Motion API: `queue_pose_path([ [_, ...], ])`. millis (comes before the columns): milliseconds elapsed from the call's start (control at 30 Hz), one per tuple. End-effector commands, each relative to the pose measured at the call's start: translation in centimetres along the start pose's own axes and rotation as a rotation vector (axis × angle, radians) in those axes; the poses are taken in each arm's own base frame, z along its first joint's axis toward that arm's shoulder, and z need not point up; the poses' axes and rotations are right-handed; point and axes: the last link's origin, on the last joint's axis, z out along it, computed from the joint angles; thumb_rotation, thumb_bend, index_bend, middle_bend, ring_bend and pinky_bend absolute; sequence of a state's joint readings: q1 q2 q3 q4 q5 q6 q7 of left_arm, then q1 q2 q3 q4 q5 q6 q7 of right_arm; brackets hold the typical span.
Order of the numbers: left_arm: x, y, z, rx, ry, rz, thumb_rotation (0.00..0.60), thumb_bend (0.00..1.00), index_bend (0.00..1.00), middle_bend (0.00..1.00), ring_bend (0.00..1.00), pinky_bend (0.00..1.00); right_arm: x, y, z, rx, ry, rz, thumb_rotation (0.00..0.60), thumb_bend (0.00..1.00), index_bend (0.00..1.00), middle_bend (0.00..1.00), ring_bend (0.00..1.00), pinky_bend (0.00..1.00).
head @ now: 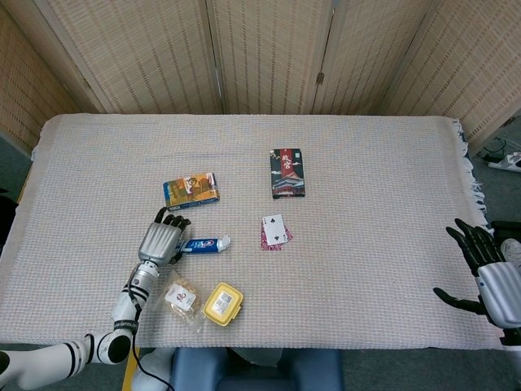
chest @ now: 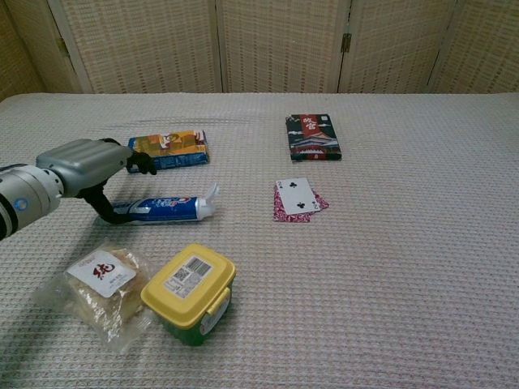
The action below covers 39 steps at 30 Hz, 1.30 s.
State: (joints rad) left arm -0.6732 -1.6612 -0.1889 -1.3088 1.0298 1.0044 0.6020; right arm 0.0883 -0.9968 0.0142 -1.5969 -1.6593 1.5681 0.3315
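My left hand (head: pixel 163 237) hovers over the left end of a blue-and-white toothpaste tube (head: pixel 205 243) lying on the cloth. In the chest view the left hand (chest: pixel 91 167) has its fingers spread above the toothpaste tube (chest: pixel 166 208), and its thumb reaches down beside the tube's left end. It grips nothing that I can see. My right hand (head: pixel 490 274) stays at the table's right edge, fingers apart and empty.
An orange-and-blue box (head: pixel 190 191) lies just beyond the left hand. A dark card box (head: pixel 286 173) and a few playing cards (head: pixel 275 231) lie mid-table. A yellow-lidded tub (head: pixel 222 304) and a clear snack bag (head: pixel 181 298) sit near the front edge.
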Motion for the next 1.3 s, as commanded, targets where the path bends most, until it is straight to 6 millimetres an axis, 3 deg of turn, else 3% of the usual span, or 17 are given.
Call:
queue_pose_path([
  [33,-0.3,-0.7,0.3,0.034,-0.009,-0.022,0.6,0.29,0.28,0.28,0.24,0.1,-0.1,0.1,0.0,-0.002,-0.001,0.002,0.6,0.21,0.0,0.03,0.0,0.0],
  [233,-0.4,-1.2,0.2,0.042,-0.024,-0.056,0.6,0.3,0.3,0.3,0.24,0.11,-0.2,0.0,0.1,0.003,-0.003,0.001,0.6,0.21,0.0,0.03,0.0,0.0],
  [500,-0.9,-0.7,0.0,-0.001,-0.035,-0.072,0.6,0.3,0.4,0.38,0.3,0.13,-0.2,0.0,0.0,-0.003,-0.004,0.002,0.6,0.21,0.0,0.03,0.0,0.0],
  [933,-1.3,-0.7,0.7,0.006,-0.042,-0.093,0.6,0.31,0.44,0.43,0.34,0.16,-0.3,0.1,0.1,-0.011,-0.007,0.002,0.6,0.21,0.0,0.03,0.0,0.0],
  [1167,-1.2,-0.8,0.8,0.0,-0.052,-0.107,0.6,0.39,0.46,0.44,0.35,0.17,-0.3,0.0,0.2,-0.009,-0.009,0.0,0.6,0.21,0.0,0.03,0.0,0.0],
  [1300,-1.2,-0.7,1.0,-0.005,-0.04,-0.123,0.6,0.42,0.53,0.52,0.41,0.2,-0.3,-0.1,0.2,-0.008,-0.011,-0.002,0.6,0.21,0.0,0.03,0.0,0.0],
])
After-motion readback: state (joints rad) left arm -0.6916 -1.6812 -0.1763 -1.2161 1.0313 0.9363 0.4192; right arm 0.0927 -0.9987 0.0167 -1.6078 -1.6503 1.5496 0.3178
